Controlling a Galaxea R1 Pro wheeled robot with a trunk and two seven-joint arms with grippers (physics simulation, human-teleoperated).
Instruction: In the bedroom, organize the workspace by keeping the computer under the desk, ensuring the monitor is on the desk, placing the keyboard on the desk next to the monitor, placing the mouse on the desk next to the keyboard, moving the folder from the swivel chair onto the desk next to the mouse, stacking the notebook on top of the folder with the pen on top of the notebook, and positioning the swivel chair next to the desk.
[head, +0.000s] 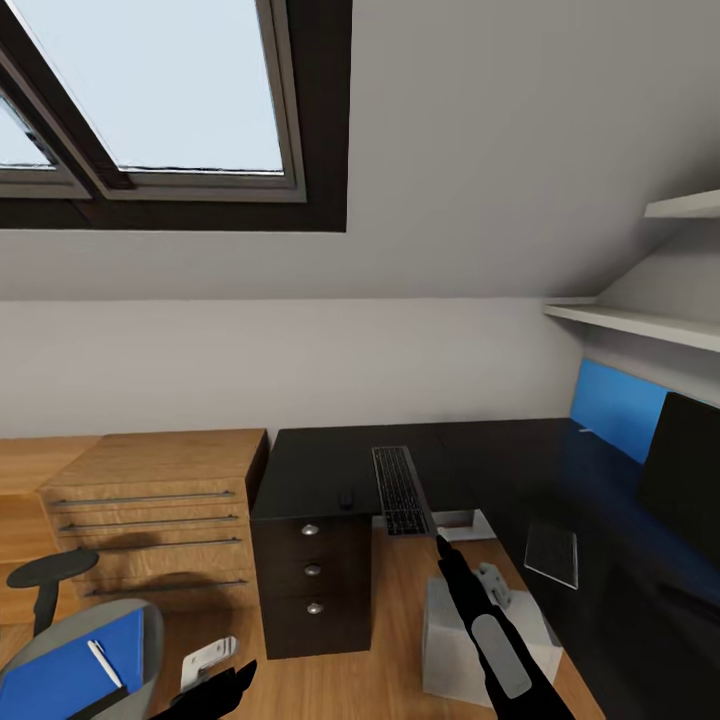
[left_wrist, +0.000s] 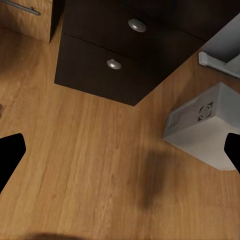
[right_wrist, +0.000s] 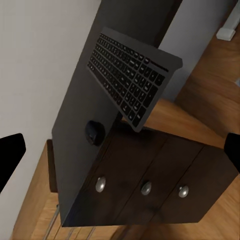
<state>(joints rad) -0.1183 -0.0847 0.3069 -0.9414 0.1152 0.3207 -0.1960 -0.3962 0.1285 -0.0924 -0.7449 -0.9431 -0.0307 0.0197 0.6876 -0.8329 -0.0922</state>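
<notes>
The black keyboard (head: 400, 490) (right_wrist: 132, 75) lies on the black desk (head: 310, 470), one end sticking out past the desk's edge. The small black mouse (head: 346, 498) (right_wrist: 94, 132) sits just beside it. At the right stands the dark monitor (head: 690, 480), with a thin grey notebook (head: 552, 552) flat in front of it. The grey computer (head: 480, 640) (left_wrist: 205, 125) rests on the floor by the desk. On the swivel chair (head: 45, 585) lies a blue folder (head: 60, 680) with a white pen (head: 103, 662) on it. My right gripper (head: 442, 548) (right_wrist: 120, 155) is open, short of the keyboard. My left gripper (head: 215, 690) (left_wrist: 120, 155) hangs open above the floor.
A black drawer unit (head: 312, 585) (left_wrist: 115, 50) stands under the desk's left end, with a wooden dresser (head: 160, 520) beside it. The small white object (head: 208, 660) near the chair is part of my left arm. Wall shelves (head: 640, 320) hang over the desk's right side.
</notes>
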